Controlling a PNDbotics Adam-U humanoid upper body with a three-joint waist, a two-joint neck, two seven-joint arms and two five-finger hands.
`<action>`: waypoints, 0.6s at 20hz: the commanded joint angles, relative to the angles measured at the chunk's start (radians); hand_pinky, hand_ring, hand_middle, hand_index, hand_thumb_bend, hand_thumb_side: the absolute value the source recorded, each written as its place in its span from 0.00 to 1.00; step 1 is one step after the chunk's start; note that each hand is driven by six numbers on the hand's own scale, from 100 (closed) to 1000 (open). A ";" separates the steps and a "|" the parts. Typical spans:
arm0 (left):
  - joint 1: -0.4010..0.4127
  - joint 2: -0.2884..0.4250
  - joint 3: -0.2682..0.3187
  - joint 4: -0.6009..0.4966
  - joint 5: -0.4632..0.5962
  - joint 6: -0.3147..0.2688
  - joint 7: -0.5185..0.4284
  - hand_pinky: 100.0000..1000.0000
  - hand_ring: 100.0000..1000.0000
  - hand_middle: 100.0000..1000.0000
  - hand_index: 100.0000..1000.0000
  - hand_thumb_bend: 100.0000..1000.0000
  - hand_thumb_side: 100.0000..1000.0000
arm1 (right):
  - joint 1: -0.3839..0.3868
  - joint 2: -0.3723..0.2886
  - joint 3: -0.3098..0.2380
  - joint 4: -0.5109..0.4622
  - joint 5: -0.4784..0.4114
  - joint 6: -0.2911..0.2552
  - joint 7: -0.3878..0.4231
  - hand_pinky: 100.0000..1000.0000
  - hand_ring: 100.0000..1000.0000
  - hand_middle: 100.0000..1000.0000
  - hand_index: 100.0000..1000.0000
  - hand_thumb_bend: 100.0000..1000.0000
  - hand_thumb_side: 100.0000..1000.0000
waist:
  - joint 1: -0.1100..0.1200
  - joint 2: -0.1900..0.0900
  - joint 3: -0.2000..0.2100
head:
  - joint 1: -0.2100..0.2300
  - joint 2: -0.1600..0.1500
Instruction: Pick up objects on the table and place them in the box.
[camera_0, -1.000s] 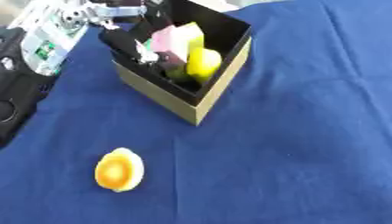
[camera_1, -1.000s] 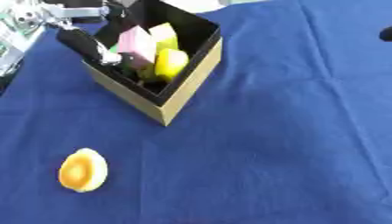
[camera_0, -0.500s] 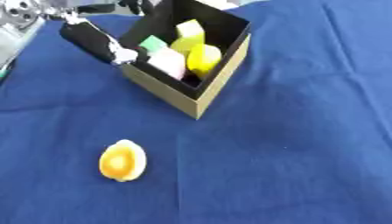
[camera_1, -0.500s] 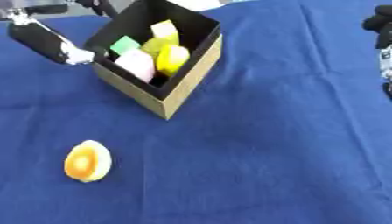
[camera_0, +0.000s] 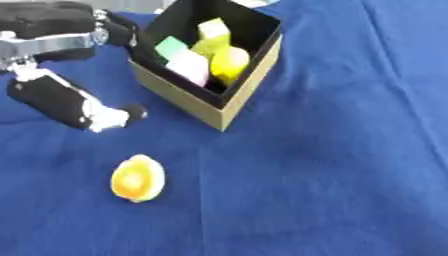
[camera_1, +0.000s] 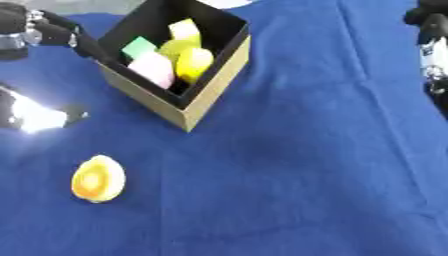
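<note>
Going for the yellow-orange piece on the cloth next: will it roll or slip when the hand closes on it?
The yellow-orange piece looks rounded and egg-like, so it may roll if nudged. It seems smooth, so possibly slippery. The blue cloth under it probably damps rolling.

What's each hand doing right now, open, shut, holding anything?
Left hand: holds nothing, left of the box; open.
Right hand: only partly in view at the right edge; state cannot be told.

One box (camera_0: 229, 100) with five small pieces inside, one yellow-orange object (camera_0: 136, 178) on the cloth (camera_0: 332, 165).
</note>
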 joint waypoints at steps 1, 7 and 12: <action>0.019 0.046 -0.006 -0.025 0.005 0.018 0.002 0.86 0.83 0.82 0.89 0.22 0.44 | -0.004 -0.010 -0.014 -0.015 -0.012 0.002 -0.002 0.82 0.71 0.61 0.75 0.00 0.63 | -0.008 -0.027 0.004 | -0.004 0.002; 0.073 0.027 -0.029 -0.026 -0.051 0.054 -0.012 0.86 0.83 0.83 0.90 0.23 0.44 | -0.008 0.000 -0.015 -0.015 -0.022 0.003 0.004 0.82 0.71 0.61 0.75 0.00 0.63 | -0.017 -0.034 0.009 | -0.007 0.000; 0.083 -0.002 -0.053 -0.026 -0.073 0.101 -0.030 0.85 0.81 0.79 0.87 0.22 0.45 | -0.006 0.009 -0.019 -0.015 -0.025 0.004 0.002 0.82 0.71 0.61 0.75 0.00 0.63 | -0.020 -0.035 0.007 | -0.003 0.002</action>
